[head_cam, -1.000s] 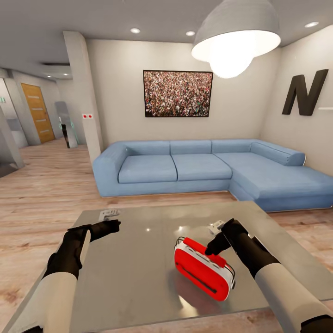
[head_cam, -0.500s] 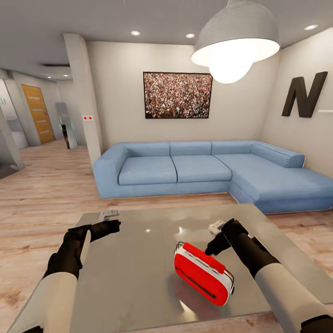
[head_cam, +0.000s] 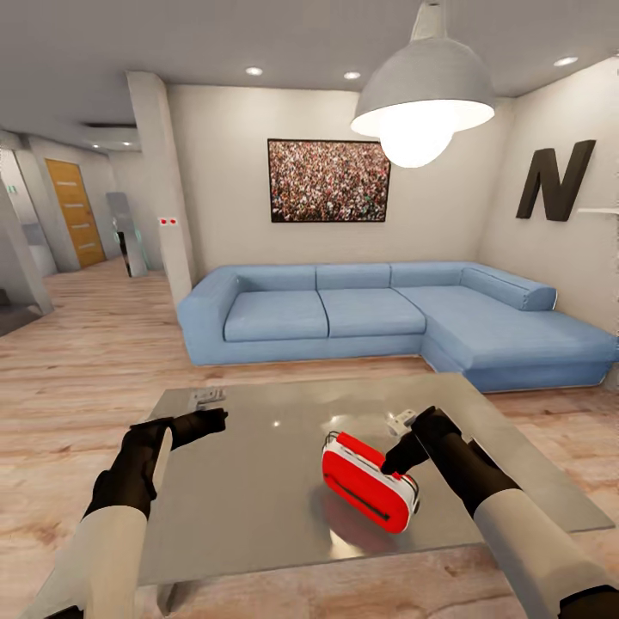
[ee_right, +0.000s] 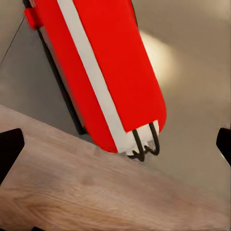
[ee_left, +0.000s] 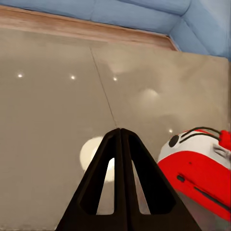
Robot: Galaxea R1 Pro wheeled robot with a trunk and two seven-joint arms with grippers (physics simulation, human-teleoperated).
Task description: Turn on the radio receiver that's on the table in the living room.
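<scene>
One radio receiver (head_cam: pixel 368 493) lies on the table (head_cam: pixel 249 499), near its front edge. The right gripper (head_cam: pixel 397 462), fingers spread wide, hovers clear of the radio. The left gripper (ee_left: pixel 120 139), fingers pressed together, hovers over bare table well apart.

You are in a home living room — the blue L-shaped fabric sofa (head_cam: pixel 378 314) against the pale wall, the framed crowd photograph (head_cam: pixel 329 180) above it, and the grey dome pendant lamp (head_cam: pixel 423 90) say so. Light wood plank flooring (head_cam: pixel 94 344) runs under the low glossy grey coffee table (head_cam: pixel 258 481) — an orange wooden door (head_cam: pixel 76 211) closes the hallway.
</scene>
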